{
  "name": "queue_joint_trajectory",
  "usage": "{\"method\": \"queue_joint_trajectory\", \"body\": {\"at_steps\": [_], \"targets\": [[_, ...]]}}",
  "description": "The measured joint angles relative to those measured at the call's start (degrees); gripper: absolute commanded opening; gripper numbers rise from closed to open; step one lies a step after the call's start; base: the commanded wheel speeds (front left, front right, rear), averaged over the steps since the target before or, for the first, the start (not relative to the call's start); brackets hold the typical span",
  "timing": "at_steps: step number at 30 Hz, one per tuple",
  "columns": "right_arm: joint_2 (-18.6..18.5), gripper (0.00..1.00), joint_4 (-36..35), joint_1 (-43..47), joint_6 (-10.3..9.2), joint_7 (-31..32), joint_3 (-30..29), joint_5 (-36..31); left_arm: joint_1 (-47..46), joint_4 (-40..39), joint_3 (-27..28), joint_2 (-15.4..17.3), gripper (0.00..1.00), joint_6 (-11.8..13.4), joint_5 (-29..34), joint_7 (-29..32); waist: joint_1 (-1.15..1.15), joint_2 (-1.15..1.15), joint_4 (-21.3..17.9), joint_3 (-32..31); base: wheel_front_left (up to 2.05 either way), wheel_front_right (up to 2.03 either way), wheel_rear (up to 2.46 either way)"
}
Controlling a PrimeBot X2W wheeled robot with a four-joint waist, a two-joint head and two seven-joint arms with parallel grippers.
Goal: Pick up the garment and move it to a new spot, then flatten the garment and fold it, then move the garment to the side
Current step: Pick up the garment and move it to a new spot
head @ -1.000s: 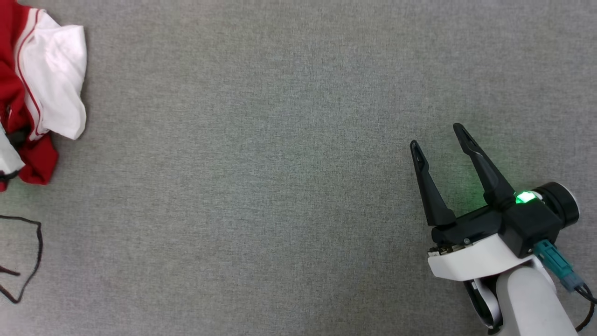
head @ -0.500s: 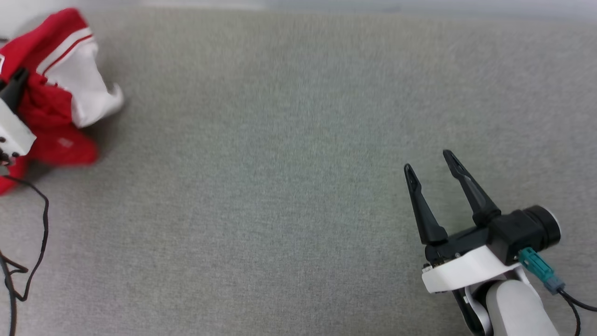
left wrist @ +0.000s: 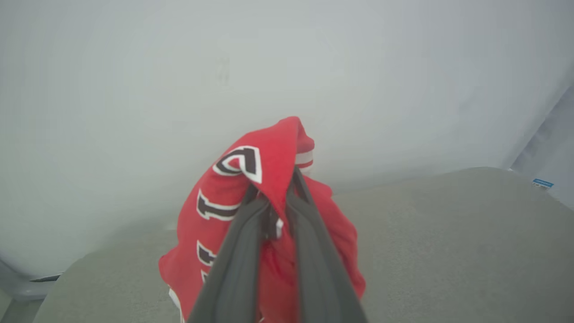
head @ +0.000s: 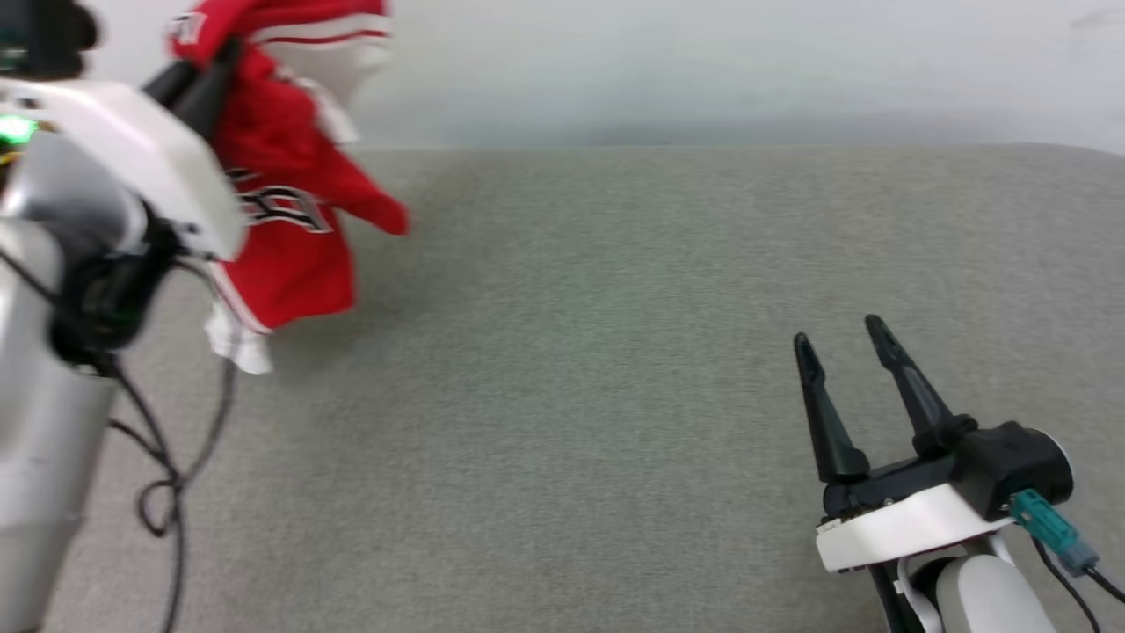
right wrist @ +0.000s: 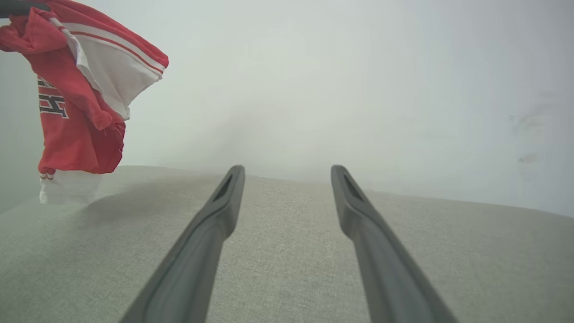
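Note:
The garment [head: 290, 220], a red jersey with white sleeves and black white-edged lettering, hangs bunched in the air at the upper left of the head view, its lowest white edge near the grey table. My left gripper [head: 206, 75] is shut on its top fold. From the left wrist, the two dark fingers [left wrist: 242, 251] pinch red cloth of the garment [left wrist: 264, 179] between them. The right wrist view has the garment [right wrist: 76, 112] dangling at far left. My right gripper [head: 844, 338] is open at the lower right, well above the table, with nothing between its fingers [right wrist: 215, 215].
A grey fabric-covered table [head: 615, 352] spreads under both arms, and a pale wall [head: 703, 61] rises behind its far edge. Black cables [head: 176, 457] hang from my left arm over the table's left side.
My left gripper has lifted the garment off the table and carried it up and rightward. The head view has tilted up, bringing the wall in. The right gripper has kept its open stance.

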Motion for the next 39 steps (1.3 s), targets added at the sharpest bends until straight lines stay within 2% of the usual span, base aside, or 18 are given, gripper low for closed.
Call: {"method": "queue_joint_trajectory", "body": {"at_steps": [4, 8, 12, 16, 17, 18, 19, 23, 28, 35, 39], "targets": [[0.0, 1.0, -0.34, 0.13, 0.0, 0.0, -1.27, 0.47, 0.24, -4.68, -3.67, -3.54, 0.0, 1.54, 1.49, 1.3, 0.0, 0.0, -2.56, -0.25, 0.0, 0.0, 0.0], [0.0, 1.0, -0.43, 0.06, 0.0, 0.0, -2.7, 0.88, 1.86, -5.21, -7.1, -8.71, 0.0, 2.49, 1.91, 0.18, 0.01, 0.0, -5.44, 0.19, 0.0, 0.0, 0.0], [0.0, 1.0, -0.53, -0.24, 0.0, 0.0, -4.81, 1.44, 3.32, -2.65, -10.11, -14.25, 0.0, 2.9, 2.7, -3.66, 0.01, 0.0, -8.58, 0.91, 0.0, 0.0, 0.0], [0.0, 1.0, -0.48, -0.53, 0.0, 0.0, -6.01, 1.99, 5.93, 3.7, -14.99, -19.57, 0.0, 2.88, 4.67, -6.77, 0.01, 0.0, -11.36, 1.9, 0.0, 0.0, 0.0], [-0.01, 1.0, -0.47, -0.54, 0.0, -0.01, -6.06, 2.13, 6.83, 5.93, -16.5, -20.71, 0.1, 2.4, 5.12, -6.91, 0.01, 0.0, -11.88, 2.2, 0.0, 0.0, 0.0], [0.0, 1.0, -0.41, -0.54, 0.0, 0.0, -5.92, 2.36, 7.63, 8.06, -17.98, -21.67, 0.49, 2.32, 5.82, -7.38, 0.01, 0.0, -12.31, 2.54, 0.0, 0.0, 0.0], [0.0, 1.0, -0.35, -0.55, 0.0, 0.0, -5.68, 2.41, 8.1, 10.42, -19.35, -22.28, 1.0, 1.96, 6.86, -7.8, 0.02, 0.0, -12.65, 2.88, 0.0, 0.0, 0.0], [0.02, 1.0, 0.08, -0.57, 0.0, 0.0, -4.31, 2.9, 9.9, 17.78, -22.71, -24.25, 1.0, 0.1, 8.09, -9.62, 0.02, 0.0, -13.33, 4.1, 0.0, 0.0, 0.0], [0.03, 1.0, 0.67, -0.55, 0.0, 0.0, -4.01, 2.56, 10.06, 21.67, -23.01, -26.49, 1.0, -1.67, 7.98, -14.39, 0.02, 0.0, -11.68, 4.43, 0.0, 0.0, 0.0], [0.02, 1.0, 1.81, -0.41, 0.0, 0.0, -4.67, 1.33, 9.34, 21.54, -21.81, -26.73, 1.0, -2.93, 7.76, -20.29, 0.02, 0.0, -8.44, 2.91, 0.0, 0.0, 0.0], [0.05, 1.0, 2.67, 0.53, 0.0, 0.0, -5.33, 0.46, 9.41, 19.04, -20.84, -25.64, 1.0, -3.22, 7.33, -22.68, 0.02, 0.0, -6.11, 0.72, 0.0, 0.0, 0.0]]}}
